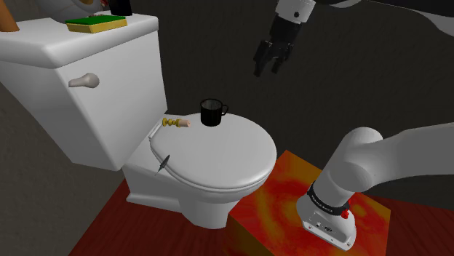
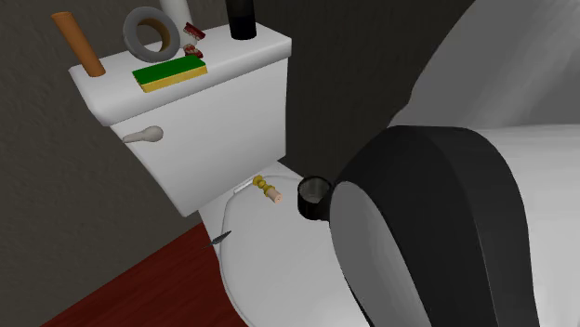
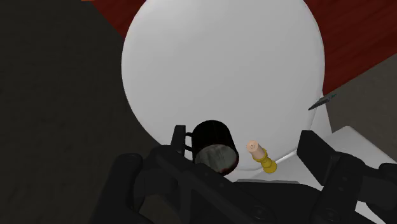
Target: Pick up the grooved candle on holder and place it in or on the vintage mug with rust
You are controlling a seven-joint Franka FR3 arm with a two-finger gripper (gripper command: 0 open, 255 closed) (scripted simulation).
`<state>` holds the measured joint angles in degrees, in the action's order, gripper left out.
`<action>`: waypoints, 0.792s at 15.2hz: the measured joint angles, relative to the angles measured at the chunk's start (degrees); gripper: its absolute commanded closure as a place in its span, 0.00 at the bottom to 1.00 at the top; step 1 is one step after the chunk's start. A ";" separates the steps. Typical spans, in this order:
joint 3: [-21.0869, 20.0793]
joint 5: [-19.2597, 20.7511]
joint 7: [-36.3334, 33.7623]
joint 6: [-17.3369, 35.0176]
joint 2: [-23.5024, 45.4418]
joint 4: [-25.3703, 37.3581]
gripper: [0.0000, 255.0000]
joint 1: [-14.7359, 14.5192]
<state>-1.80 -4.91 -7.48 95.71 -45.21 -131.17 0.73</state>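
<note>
Stand (image 1: 280,200): orange-red box at the shoulder view's lower right, with the arm's base set on it. The arm (image 2: 437,232) looms in the second exterior view's foreground, a white shell with a black joint.

Gripper (image 1: 266,70): in the air above the toilet lid (image 1: 225,156), off to the shoulder view's right of the mug (image 1: 212,113), touching nothing. The fingers (image 3: 318,149) stand wide apart and hold nothing. In the wrist view the mug and the candle show in the gap between them, well below.

Toilet lid: white, closed, and carries the task's things. A small dark pointed thing (image 1: 164,161) lies at the lid's rim on the shoulder view's left.

Candle on holder (image 1: 175,124): lying on its side at the lid's back edge, close to the hinge under the tank (image 1: 116,80). The pale candle end points toward the mug and the yellow holder end points away from it.

Mug: black outside, grey inside, upright. It stands at the lid's back edge, just beside the candle on the shoulder view's right, apart from it. Its handle is turned away from the candle.

Tank: white, with a flush lever (image 1: 84,81) on its front. On its top are a green-and-yellow sponge (image 2: 169,72), an orange cylinder (image 2: 77,44), a grey ring (image 2: 151,31) and a black cylinder (image 2: 242,19).

Floor (image 1: 109,225): red around the toilet's foot. The wall (image 1: 204,44) behind is dark.
</note>
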 measured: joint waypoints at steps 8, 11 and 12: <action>-2.05 0.83 1.73 6.40 12.93 3.75 0.00 -1.20; -3.00 1.58 2.55 9.21 19.45 6.02 0.00 -1.62; -3.22 1.91 2.91 9.90 21.69 7.06 0.00 -1.70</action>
<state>-5.02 -3.00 -4.57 105.61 -23.52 -124.12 -0.98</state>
